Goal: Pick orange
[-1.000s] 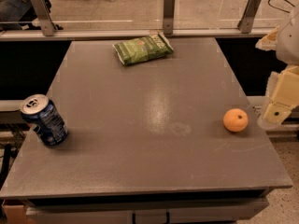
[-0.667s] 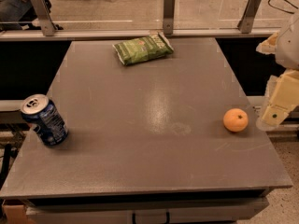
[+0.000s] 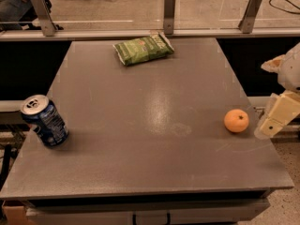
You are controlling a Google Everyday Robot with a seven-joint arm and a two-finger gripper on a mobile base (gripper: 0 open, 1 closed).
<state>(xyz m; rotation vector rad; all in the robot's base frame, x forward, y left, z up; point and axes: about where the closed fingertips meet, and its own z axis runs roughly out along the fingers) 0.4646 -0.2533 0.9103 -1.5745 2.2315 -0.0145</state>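
Observation:
The orange (image 3: 236, 121) is a small round fruit resting on the grey table (image 3: 140, 125), near its right edge. My gripper (image 3: 274, 118) is cream-coloured and hangs at the right border of the camera view, just right of the orange and apart from it, over the table's right edge. Nothing is held in it.
A blue can (image 3: 44, 121) stands upright near the table's left edge. A green chip bag (image 3: 143, 48) lies at the far middle. A metal rail with posts (image 3: 169, 13) runs behind the table. The table drops off at the right.
The gripper has shifted slightly, staying just right of the orange. The orange, can and bag have not moved.

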